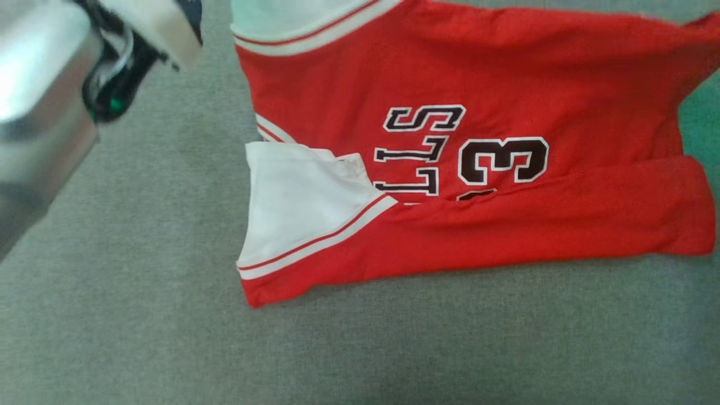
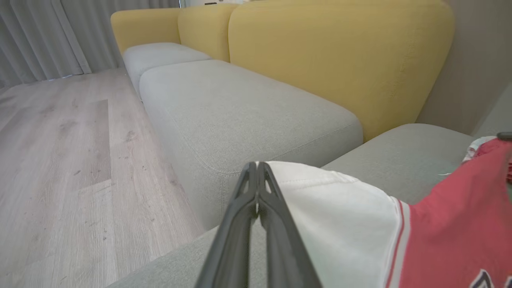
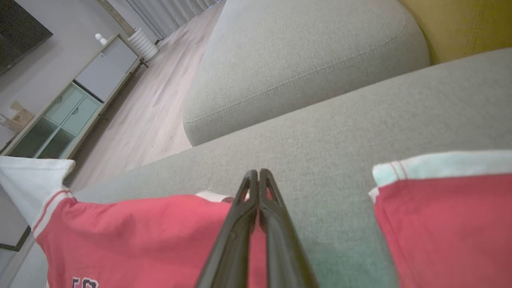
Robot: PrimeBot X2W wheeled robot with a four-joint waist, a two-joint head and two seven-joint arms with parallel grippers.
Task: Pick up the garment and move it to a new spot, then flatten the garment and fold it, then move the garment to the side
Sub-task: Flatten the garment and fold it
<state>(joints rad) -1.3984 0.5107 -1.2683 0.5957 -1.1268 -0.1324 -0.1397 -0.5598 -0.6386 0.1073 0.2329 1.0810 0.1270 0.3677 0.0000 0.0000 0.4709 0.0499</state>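
On the grey sofa cushion (image 1: 140, 281), the red garment (image 1: 506, 73) lies half folded.
I see both claws clenched: left claw (image 2: 256, 166) holding up the white sleeve's edge, right claw (image 3: 254, 173) holding up the garment's red edge.

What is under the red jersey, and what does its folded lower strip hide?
The jersey lies on the grey cushion. Its folded strip covers part of the black print: the 3 shows whole, the digit beside it only as a sliver. The rest is hidden.
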